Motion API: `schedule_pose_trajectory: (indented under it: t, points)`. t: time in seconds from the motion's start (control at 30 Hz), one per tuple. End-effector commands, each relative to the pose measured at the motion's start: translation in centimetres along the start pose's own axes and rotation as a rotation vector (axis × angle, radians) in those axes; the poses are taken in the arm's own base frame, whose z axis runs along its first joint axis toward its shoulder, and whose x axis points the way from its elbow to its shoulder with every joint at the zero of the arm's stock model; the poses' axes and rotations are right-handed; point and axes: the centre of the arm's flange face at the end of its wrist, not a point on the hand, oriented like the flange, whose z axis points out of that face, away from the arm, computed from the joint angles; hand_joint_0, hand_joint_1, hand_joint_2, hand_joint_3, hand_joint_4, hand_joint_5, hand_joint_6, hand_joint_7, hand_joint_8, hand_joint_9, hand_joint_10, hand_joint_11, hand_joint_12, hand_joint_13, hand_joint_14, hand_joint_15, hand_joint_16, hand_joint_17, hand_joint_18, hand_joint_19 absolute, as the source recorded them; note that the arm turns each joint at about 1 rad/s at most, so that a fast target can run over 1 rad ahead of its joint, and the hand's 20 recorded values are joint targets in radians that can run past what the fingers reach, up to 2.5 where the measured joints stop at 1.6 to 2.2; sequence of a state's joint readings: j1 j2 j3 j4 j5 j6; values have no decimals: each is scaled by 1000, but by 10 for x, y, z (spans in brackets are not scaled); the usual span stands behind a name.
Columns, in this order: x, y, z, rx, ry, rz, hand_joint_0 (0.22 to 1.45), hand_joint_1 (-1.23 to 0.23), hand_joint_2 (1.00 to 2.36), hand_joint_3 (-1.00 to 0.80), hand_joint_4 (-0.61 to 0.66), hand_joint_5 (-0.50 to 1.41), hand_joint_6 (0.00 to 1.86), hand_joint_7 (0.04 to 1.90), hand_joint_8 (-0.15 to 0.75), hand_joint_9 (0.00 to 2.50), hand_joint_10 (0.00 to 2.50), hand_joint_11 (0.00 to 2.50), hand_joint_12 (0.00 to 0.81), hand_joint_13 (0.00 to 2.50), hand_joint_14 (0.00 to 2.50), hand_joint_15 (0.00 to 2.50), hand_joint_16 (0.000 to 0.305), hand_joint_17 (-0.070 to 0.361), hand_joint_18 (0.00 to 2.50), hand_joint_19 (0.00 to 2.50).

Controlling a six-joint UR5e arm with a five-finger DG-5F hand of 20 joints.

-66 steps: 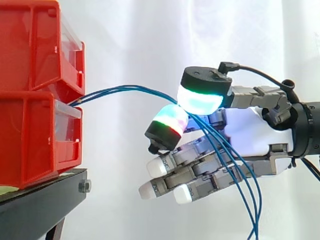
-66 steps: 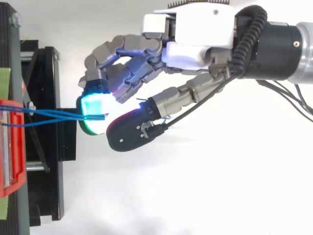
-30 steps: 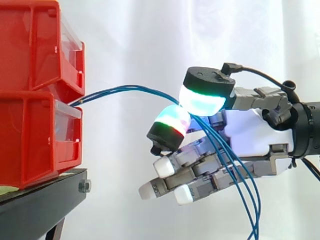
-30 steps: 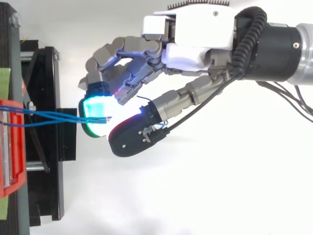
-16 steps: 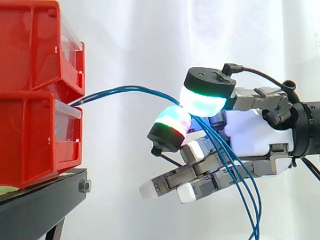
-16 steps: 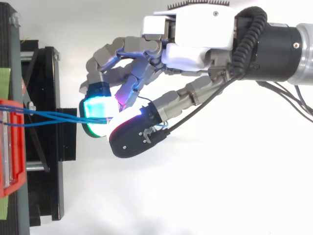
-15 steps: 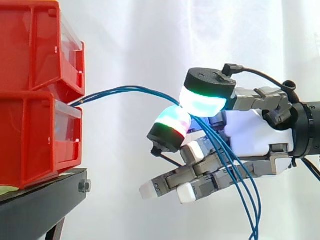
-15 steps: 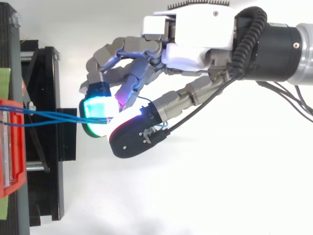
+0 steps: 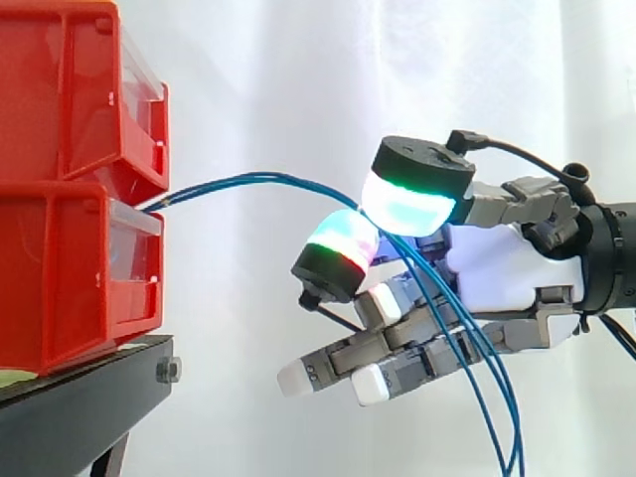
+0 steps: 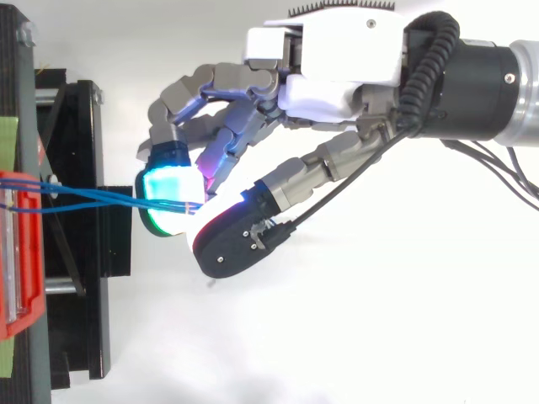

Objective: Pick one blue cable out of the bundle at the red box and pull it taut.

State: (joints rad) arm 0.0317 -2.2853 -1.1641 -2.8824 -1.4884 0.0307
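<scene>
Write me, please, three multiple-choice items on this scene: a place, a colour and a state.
1. Where do the blue cables leave the red bins? A between the two bins; B over the top bin; C under the stand.
2. The stand is: A white; B black; C yellow.
3. From bins to robot hand the cables: A run straight; B lie cut; C arch.
A: they emerge between the stacked bins. B: it is black below the bins. C: they curve up, then down.

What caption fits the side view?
Blue cables arc from the red bins and pass between glowing pads of the hand.
</scene>
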Motion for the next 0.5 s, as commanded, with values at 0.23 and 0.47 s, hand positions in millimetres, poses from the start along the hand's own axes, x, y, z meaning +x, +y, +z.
schedule_pose_trajectory:
  t: [0.23,0.47]
  points:
    - [0,0,0,-1,0,0,589,-867,1014,-187,47,-53,869,1231,345,1070,12,613,406,563,0,82,64,145,752,241]
    - [0,0,0,1,0,0,561,-696,1009,-156,-9,-37,841,1190,338,1094,9,523,433,567,1,74,70,158,756,224]
